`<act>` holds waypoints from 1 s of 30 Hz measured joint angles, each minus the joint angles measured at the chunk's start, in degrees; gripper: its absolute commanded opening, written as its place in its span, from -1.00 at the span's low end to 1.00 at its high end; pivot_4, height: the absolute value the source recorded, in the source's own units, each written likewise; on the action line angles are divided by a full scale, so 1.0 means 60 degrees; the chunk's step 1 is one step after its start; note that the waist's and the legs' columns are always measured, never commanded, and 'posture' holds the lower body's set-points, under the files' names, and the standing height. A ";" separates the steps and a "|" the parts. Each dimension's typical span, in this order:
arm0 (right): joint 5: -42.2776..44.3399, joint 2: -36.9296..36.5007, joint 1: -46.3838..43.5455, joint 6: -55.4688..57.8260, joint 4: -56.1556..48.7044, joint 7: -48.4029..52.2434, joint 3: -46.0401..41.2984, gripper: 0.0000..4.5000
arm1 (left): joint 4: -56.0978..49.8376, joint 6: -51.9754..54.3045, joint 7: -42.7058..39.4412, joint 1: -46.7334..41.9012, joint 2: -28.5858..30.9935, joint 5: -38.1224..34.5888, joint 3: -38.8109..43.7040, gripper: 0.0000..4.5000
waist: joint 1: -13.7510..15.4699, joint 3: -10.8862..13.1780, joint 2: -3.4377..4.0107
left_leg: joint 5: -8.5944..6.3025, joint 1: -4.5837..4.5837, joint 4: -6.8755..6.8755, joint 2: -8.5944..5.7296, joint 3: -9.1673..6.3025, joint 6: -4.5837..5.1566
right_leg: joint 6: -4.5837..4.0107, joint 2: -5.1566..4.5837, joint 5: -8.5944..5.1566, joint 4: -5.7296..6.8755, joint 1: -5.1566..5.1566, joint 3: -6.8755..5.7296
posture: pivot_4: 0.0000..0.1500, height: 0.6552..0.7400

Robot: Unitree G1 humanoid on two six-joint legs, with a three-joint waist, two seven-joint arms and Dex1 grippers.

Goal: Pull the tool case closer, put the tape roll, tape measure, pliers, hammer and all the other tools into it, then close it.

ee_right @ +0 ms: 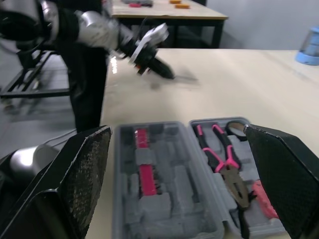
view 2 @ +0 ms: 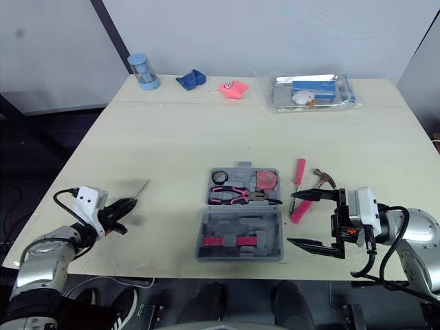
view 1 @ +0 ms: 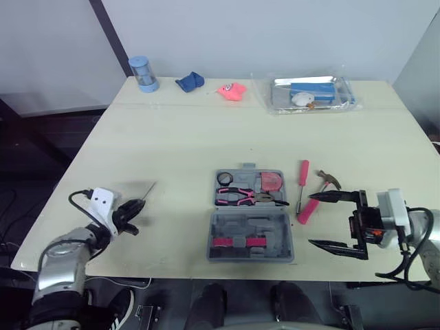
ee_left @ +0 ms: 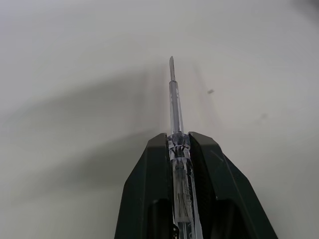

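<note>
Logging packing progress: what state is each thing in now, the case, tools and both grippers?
tool case: open, lying flat.
pliers: in the case.
tape roll: in the case.
tape measure: in the case.
pink screwdriver: out, on the table beside the case.
hammer: out, on the table beside the case.
clear screwdriver: held off to the left.
left gripper: shut on the clear screwdriver.
right gripper: open, empty.

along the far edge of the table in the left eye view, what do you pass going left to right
blue cylinder → dark blue crumpled item → pink item → clear plastic bag
</note>
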 measured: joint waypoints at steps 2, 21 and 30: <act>-0.0001 0.0000 -0.0001 -0.0009 0.0020 0.0058 -0.0001 1.00 | -0.0129 0.0000 -0.0225 -0.0067 0.0104 -0.0008 -0.0038 -0.96 | -0.0001 0.0000 0.0000 | 0.0000 0.0000 0.0000 0.0000 0.0000 0.0000 | 0.0000 0.0000 0.0000 0.0000 0.0000 0.0000 | 1.00 1.00; -0.0435 0.0029 0.0520 -0.0546 0.0555 -0.0136 -0.0389 1.00 | -0.3659 0.1942 -0.3337 -0.2832 0.0626 0.0018 -0.4057 -0.96 | -0.0023 0.0006 0.0005 | 0.0000 -0.0006 0.0003 0.0000 0.0000 0.0001 | 0.0000 0.0004 0.0000 0.0001 -0.0002 0.0000 | 1.00 1.00; -0.0571 0.0111 0.0767 -0.0746 0.0546 -0.0505 -0.0410 1.00 | -0.3712 0.2974 -0.3538 -0.3839 0.0374 0.0735 -0.5528 -0.96 | -0.0030 0.0008 0.0003 | 0.0000 -0.0013 0.0014 -0.0001 -0.0003 0.0001 | 0.0001 0.0006 -0.0001 0.0002 -0.0002 -0.0002 | 1.00 1.00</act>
